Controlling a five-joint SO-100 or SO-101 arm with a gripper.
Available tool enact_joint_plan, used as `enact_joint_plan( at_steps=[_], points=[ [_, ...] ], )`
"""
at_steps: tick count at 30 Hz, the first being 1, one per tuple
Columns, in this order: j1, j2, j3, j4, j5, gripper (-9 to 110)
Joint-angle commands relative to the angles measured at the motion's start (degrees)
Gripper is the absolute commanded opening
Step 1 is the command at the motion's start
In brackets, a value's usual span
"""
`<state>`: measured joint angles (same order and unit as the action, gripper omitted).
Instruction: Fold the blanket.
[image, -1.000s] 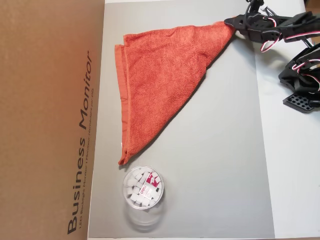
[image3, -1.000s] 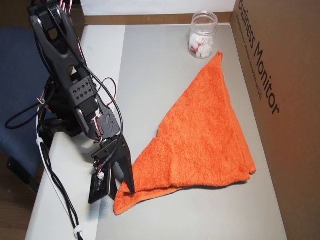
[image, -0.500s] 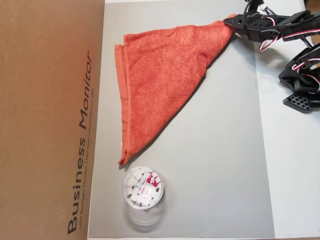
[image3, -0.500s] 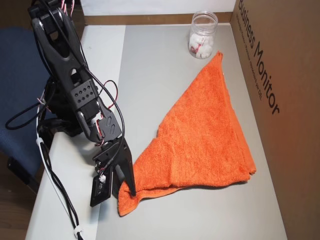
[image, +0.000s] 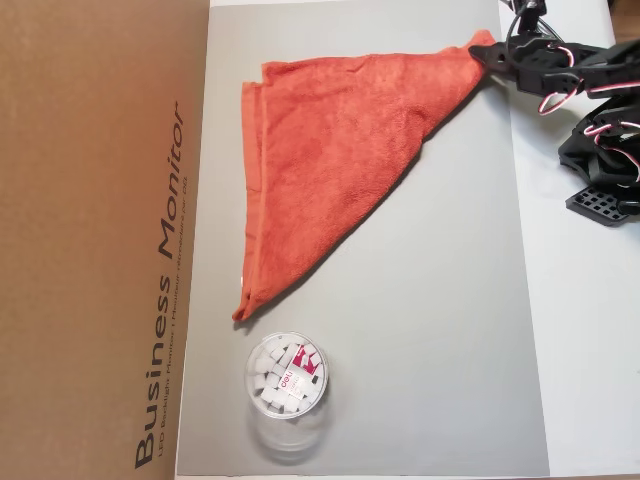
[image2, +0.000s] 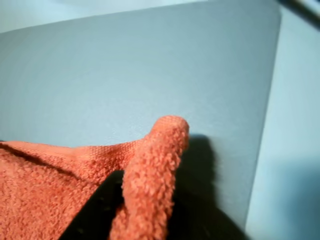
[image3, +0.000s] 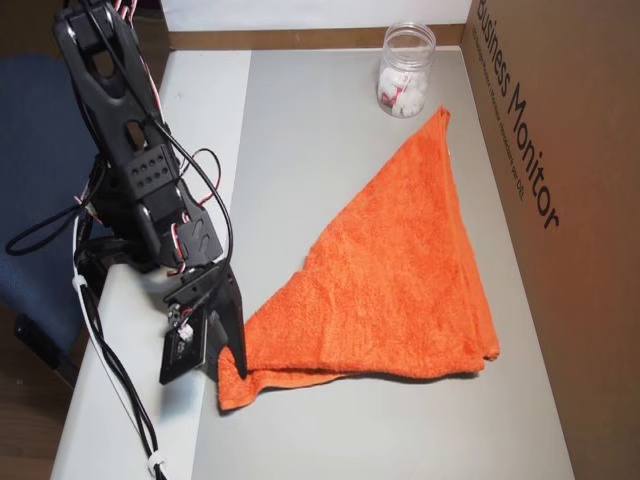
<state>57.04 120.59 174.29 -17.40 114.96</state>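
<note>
Grey mat (image: 440, 330) covers most of the white counter (image: 590, 350), running the length of both overhead views. Along one long edge of the mat stands a brown cardboard box (image: 100, 240) printed "Business Monitor"; it fills the left of one overhead view and the right of the other (image3: 560, 230).

Blanket (image: 335, 165): orange-red terry cloth, folded into a triangle, lying flat on the mat. One long side runs beside the cardboard box. One narrow tip points toward the jar; the other corner reaches the mat edge nearest the arm, where the layers are slightly offset (image3: 300, 375).

Black arm (image3: 130, 170), red and white wires looped along it, stands on the counter just off the mat.

Tool (image: 487, 52) is closed on the blanket corner at the mat edge. Wrist view shows that corner (image2: 155, 165) bunched into an upright roll, dark tool finger (image2: 97, 212) pressed against it, hemmed band trailing left.

Clear plastic jar (image: 286, 378), upright on the mat, holds small white pieces and a red-and-white label. It sits just beyond the blanket's tip, close but not touching (image3: 405, 70).
</note>
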Motion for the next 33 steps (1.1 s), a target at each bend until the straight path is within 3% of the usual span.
enact_joint_plan(
  at_steps=[1,9,15,33],
  points=[
    [0.9,3.9,0.4,-0.1,-1.4,0],
    [0.9,7.9,-1.8,-0.2,-2.1,0],
    [0.7,9.9,-6.6,-0.2,-10.5,0],
    [-4.6,21.4,-13.3,-1.1,-10.6,0]
  ],
)
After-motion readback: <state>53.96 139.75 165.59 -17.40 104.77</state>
